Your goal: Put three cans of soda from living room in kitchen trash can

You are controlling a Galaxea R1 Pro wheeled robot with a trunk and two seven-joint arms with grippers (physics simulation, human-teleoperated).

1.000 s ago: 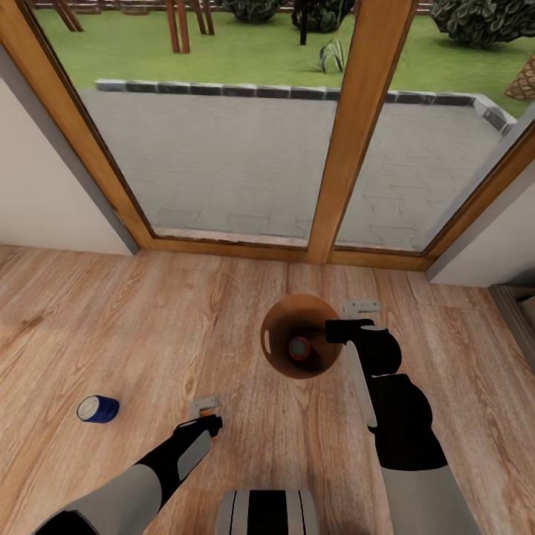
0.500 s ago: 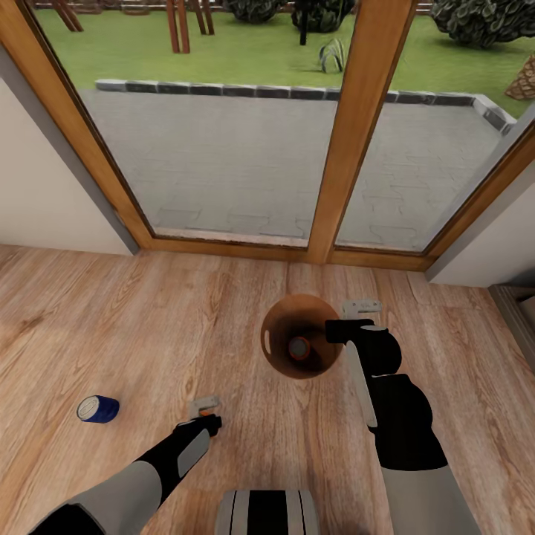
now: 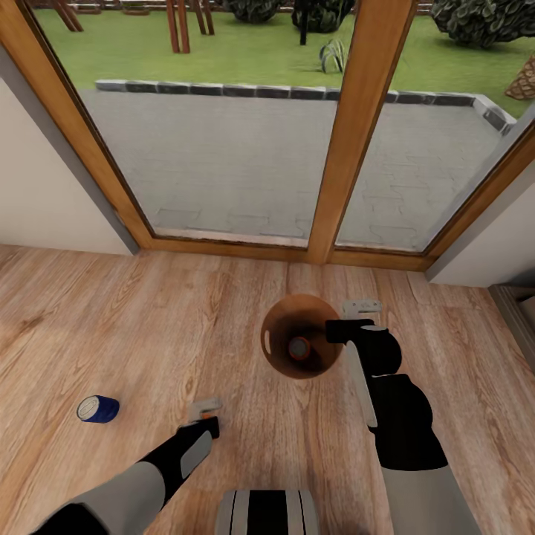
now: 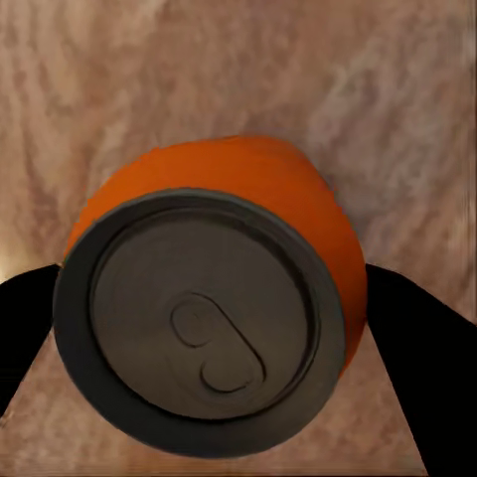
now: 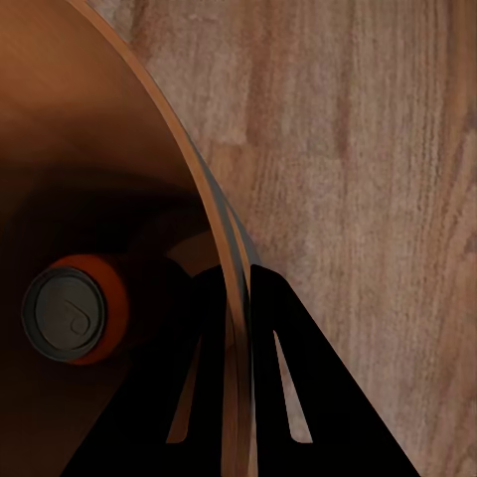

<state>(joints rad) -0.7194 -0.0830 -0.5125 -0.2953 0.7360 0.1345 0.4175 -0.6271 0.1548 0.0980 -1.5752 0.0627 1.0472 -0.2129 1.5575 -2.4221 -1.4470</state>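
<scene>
My left claw (image 3: pixel 204 410) is clamped on an upright orange soda can with a dark grey lid (image 4: pixel 214 308), above the wood-plank floor (image 3: pixel 148 319). My right claw (image 3: pixel 359 312) pinches the rim of the round tapered bin, tan inside (image 3: pixel 279 358), with another orange can (image 5: pixel 78 310) at its bottom. The bin's mouth lies ahead and right of my left claw, so I judge that arm carries across. A dark blue can (image 3: pixel 98 409) stands upright to its left.

Wood-plank floor (image 3: pixel 111 327) fills foreground. Wood-framed glass doors (image 3: pixel 364 134) ahead, flanked by white walls (image 3: pixel 44 200). Outside: grey paved patio (image 3: pixel 238 156), dark stone edging (image 3: pixel 223 89), lawn (image 3: pixel 245 52), shrubs (image 3: pixel 483 18).
</scene>
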